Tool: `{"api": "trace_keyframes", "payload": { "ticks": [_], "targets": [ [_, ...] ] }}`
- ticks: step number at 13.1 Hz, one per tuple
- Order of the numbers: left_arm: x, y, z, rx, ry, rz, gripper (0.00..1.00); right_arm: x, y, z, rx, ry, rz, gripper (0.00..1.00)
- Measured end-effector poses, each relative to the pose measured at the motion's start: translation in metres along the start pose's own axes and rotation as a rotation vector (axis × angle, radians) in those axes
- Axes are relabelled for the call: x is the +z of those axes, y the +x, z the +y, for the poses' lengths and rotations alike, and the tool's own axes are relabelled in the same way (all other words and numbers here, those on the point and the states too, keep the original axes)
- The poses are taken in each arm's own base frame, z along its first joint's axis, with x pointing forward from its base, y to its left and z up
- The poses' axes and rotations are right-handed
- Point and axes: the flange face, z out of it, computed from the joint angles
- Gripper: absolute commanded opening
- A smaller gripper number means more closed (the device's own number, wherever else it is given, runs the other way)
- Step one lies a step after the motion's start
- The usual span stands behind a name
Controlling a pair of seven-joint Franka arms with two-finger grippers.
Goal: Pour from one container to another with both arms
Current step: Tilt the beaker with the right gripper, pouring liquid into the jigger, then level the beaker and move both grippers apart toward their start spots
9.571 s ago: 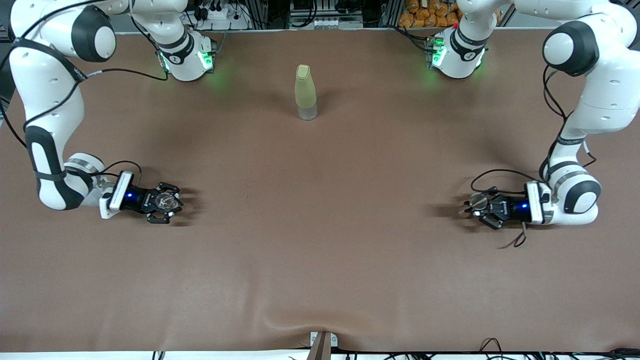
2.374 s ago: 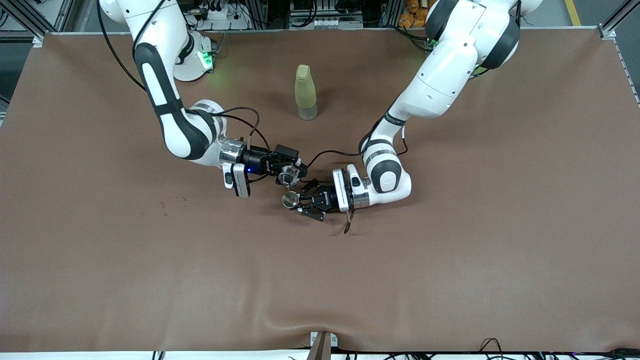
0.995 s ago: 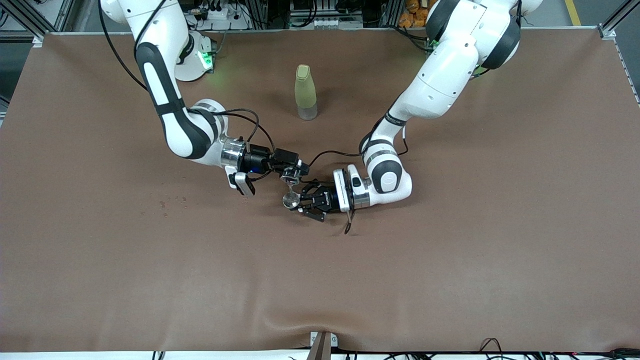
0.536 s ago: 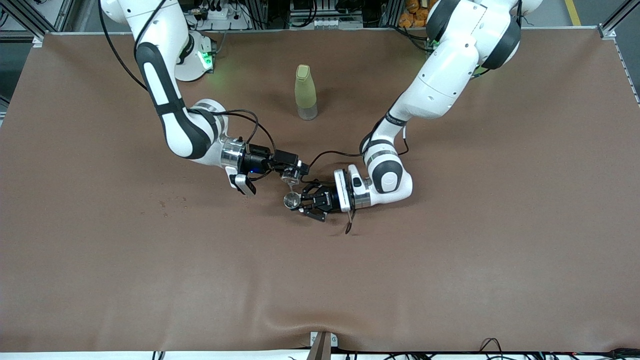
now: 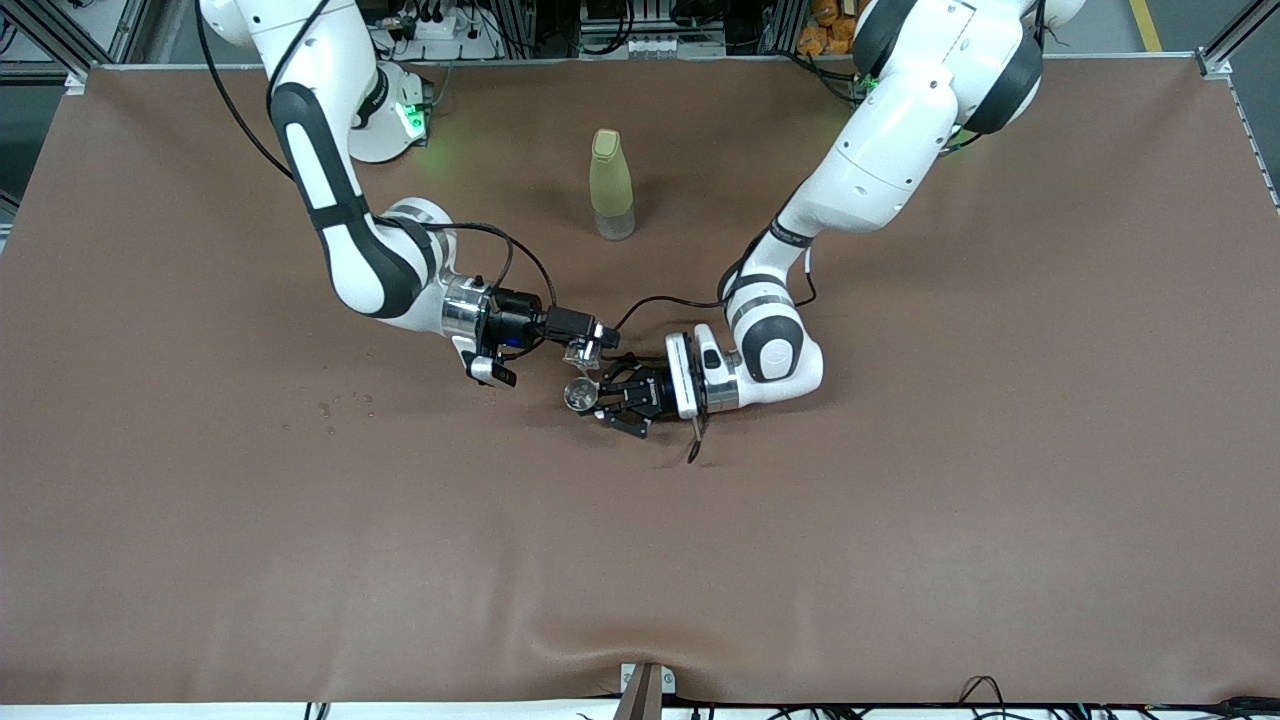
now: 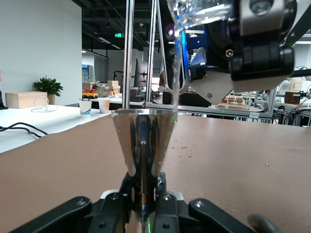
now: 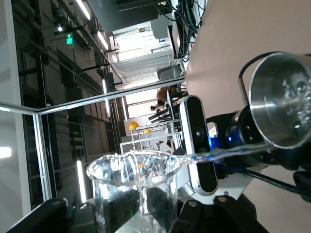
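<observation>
Glass cup (image 5: pixel 583 351) now tipped further

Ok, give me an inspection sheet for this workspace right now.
Surface: brown mat, a few small specks toward the right arm's end.
Job's things: glass cup tipped, thin stream running into metal jigger.
Clutter: yellow-green bottle upright, nearer the bases.
Grippers: right gripper shut on the cup above the jigger; left gripper shut on the jigger, over mid-table.
Cables: black leads looping off both wrists.
Surroundings: metal frames, shelving past the table edge.
</observation>
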Motion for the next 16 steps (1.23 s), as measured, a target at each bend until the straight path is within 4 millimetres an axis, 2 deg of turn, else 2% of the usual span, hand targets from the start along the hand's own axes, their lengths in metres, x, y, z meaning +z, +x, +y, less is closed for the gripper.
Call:
{"api": "trace_keyframes", "payload": {
  "ticks": [4, 7, 9, 10, 13, 16],
  "targets": [
    [-0.001, -0.001, 0.000, -0.002, 0.000, -0.002, 0.00, 0.000, 0.001, -0.001, 0.062, 0.002, 0.000, 0.00],
    [-0.003, -0.004, 0.002, 0.001, 0.001, -0.007, 0.00, 0.001, 0.003, -0.006, 0.044, 0.008, 0.001, 0.00],
    [-0.005, -0.007, 0.005, 0.008, -0.003, -0.007, 0.00, 0.000, 0.010, -0.015, -0.113, 0.007, 0.000, 0.00],
    [-0.006, -0.007, 0.007, 0.013, -0.012, 0.002, 0.00, -0.005, 0.016, -0.019, -0.247, -0.005, -0.003, 0.00],
    [-0.009, -0.006, 0.011, 0.014, -0.020, 0.009, 0.00, -0.033, 0.041, -0.032, -0.672, -0.054, -0.004, 0.00],
    [-0.031, -0.001, -0.014, 0.002, 0.025, 0.013, 0.00, -0.063, 0.062, -0.042, -0.947, -0.114, -0.037, 0.00]
  ]
}}
